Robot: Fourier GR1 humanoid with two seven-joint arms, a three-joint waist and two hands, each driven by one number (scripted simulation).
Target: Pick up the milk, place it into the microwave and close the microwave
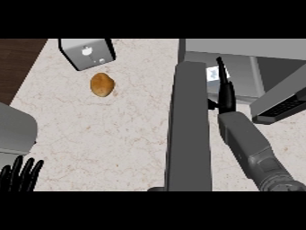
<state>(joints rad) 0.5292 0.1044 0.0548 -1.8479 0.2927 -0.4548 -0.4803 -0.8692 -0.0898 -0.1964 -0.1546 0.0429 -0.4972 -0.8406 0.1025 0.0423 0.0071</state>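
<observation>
Milk [212, 73] sits upper right of centre in the microwave [248, 48] mouth, mostly hidden by the open door [188, 130]; long axis unreadable. Right hand [225, 95] has fingers straight, just beside it. Left hand [19, 175] is spread at lower left.

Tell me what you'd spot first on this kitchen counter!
The tall grey microwave door stands open up the middle, and the right hand reaches past it toward a small white and blue thing, probably the milk. A brown, potato-like lump lies on the pale counter at upper left, below a grey box. The left hand rests open at the lower left.
</observation>
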